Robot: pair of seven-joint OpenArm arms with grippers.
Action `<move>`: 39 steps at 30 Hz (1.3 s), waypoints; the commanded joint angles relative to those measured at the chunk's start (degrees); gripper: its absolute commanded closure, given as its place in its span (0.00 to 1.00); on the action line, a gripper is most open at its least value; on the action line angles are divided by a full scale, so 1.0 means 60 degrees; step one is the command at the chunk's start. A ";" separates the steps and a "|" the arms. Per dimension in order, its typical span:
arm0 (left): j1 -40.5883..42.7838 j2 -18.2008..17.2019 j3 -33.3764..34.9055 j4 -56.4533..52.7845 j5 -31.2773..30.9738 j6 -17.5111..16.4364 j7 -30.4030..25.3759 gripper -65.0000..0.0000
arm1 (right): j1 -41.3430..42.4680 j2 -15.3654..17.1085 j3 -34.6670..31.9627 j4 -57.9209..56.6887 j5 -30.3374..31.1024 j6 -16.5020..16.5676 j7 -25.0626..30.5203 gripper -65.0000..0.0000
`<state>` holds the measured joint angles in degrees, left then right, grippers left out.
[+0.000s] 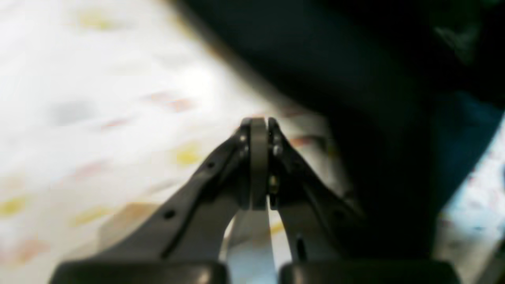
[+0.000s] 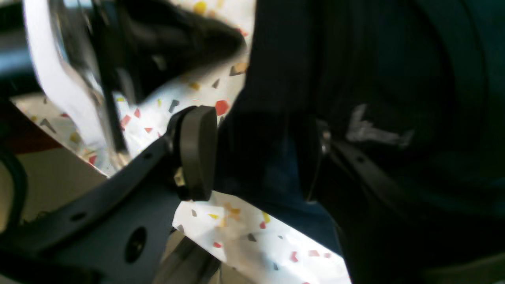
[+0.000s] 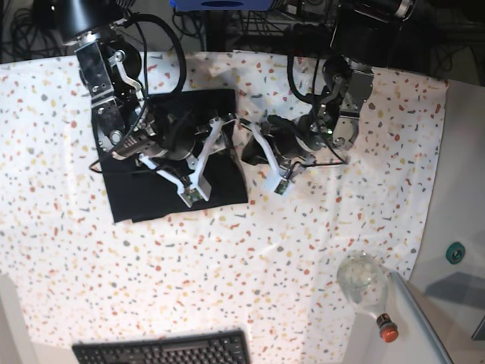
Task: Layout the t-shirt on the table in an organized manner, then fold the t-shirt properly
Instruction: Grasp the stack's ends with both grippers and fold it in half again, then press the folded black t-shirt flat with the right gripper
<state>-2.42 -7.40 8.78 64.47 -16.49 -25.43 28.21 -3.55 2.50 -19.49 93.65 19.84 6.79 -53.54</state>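
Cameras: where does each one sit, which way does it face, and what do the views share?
Left wrist: behind the left gripper, jaws shut, facing the table beside the t-shirt.
Right wrist: behind the right gripper, jaws open astride the t-shirt's edge.
Base: overhead, looking down at both arms, a keyboard and a bottle.
All three show the t-shirt and the speckled table.

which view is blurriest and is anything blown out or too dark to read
Left wrist view is blurriest: the table is smeared and washed out white, only the shut left gripper is fairly sharp. Right wrist view: the t-shirt is near-black, folds lost, though its pale logo shows. Base view is sharp and evenly lit.
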 commanded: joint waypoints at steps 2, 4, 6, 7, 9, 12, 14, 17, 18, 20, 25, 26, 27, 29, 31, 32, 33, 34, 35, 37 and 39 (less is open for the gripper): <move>0.0205 -0.0459 -0.0415 0.0560 0.0060 0.0085 0.0303 1.00 | 0.0321 -0.0043 -0.0306 0.0151 0.0086 -0.0289 0.0183 0.54; 0.0527 -0.0869 -0.0781 0.1248 0.0060 0.0085 0.0713 1.00 | 0.0409 -0.0043 -0.0686 0.0209 0.0086 -0.0450 0.0183 0.54; 0.0967 -0.1382 -0.1206 0.1790 0.0045 0.0041 0.0933 1.00 | 0.0423 -0.0043 -0.1023 0.0575 0.0086 -0.0464 0.0183 0.54; 0.1186 -0.1631 -0.1455 0.1981 0.0001 0.0041 0.0933 1.00 | 0.0423 -0.0043 -0.1111 0.0898 0.0086 -0.0479 0.0169 0.54; 0.1655 -0.2071 -0.2100 0.2230 -0.0013 0.0026 0.0933 1.00 | 0.0365 0.0191 -0.0994 0.1792 0.0086 -0.0582 0.0125 0.54; 0.2373 -0.2467 -0.3419 0.2318 -0.0028 -0.0282 0.0918 1.00 | 0.0350 0.0938 -0.0349 0.3008 0.0086 -0.1373 0.0139 0.54; 0.2725 -0.2554 -0.4444 0.2259 -0.0028 -0.1161 0.0918 1.00 | 0.0350 0.1480 0.0354 0.3257 0.0086 -0.1725 0.0169 0.61; 0.3150 -0.2510 -0.6012 0.2259 0.0031 -0.2421 0.0933 1.00 | 0.0336 0.2066 0.1453 0.2817 0.0086 -0.1783 0.0198 0.96; 0.3252 -0.2510 -0.6422 0.2259 0.0060 -0.2428 0.0947 1.00 | 0.0336 0.2257 0.1702 0.2510 0.0086 -0.1783 0.0286 1.00; 0.3326 -0.2496 -0.6891 0.2259 0.0060 -0.2428 0.0947 1.00 | 0.0248 0.2506 0.2112 0.1528 0.0086 -0.1783 0.0828 1.00; 0.3545 -0.2496 -0.7170 0.2245 0.0060 -0.2428 0.0918 1.00 | 0.0130 0.2858 0.2053 -0.0626 0.0086 -0.1768 0.2381 1.00; 0.3560 -0.2496 -0.7140 0.2245 0.0060 -0.2428 0.0918 1.00 | -0.0001 0.2872 0.1775 -0.0685 0.0086 -0.1710 0.2440 1.00; 0.3545 -0.2496 -0.7140 0.2245 0.0060 -0.2428 0.0918 1.00 | -0.0133 0.2872 0.1423 -0.0597 0.0086 -0.1637 0.2454 1.00; 0.3501 -0.2364 -0.7126 0.2245 0.0060 -0.2428 0.0918 1.00 | -0.0382 0.2858 0.0793 -0.0304 0.0086 -0.1637 0.2454 1.00; 0.3472 -0.2232 -0.7126 0.2245 0.0060 -0.2428 0.0918 1.00 | -0.0602 0.2814 0.0149 0.0092 0.0086 -0.1651 0.2469 1.00; 0.3472 -0.2232 -0.7126 0.2259 0.0060 -0.2428 0.0918 1.00 | -0.0690 0.2755 -0.0115 0.0282 0.0086 -0.1666 0.2469 1.00; 0.3443 -0.2217 -0.7126 0.2259 0.0060 -0.2428 0.0918 1.00 | -0.0822 0.2682 -0.0306 0.0532 0.0086 -0.1681 0.2469 1.00; 0.3384 -0.2173 -0.7126 0.2245 0.0060 -0.2428 0.0918 1.00 | -0.0954 0.2638 -0.0496 0.0766 0.0086 -0.1754 0.2469 1.00; 0.3355 -0.2115 -0.7126 0.2215 0.0060 -0.2428 0.0918 1.00 | -0.1086 0.2638 -0.0686 0.0956 0.0086 -0.1915 0.2469 1.00; 0.3326 -0.2100 -0.7126 0.2039 0.0060 -0.2428 0.0918 1.00 | -0.1218 0.2652 -0.1273 0.1279 0.0086 -0.2237 0.2469 1.00; 0.3267 -0.2115 -0.7126 0.1805 0.0060 -0.2428 0.0918 1.00 | -0.1232 0.2696 -0.1829 0.1367 0.0086 -0.2472 0.2454 1.00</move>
<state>17.15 -18.96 -33.56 74.70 -15.44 -39.64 34.46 -11.20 18.44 -30.79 100.82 20.03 -7.70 -39.66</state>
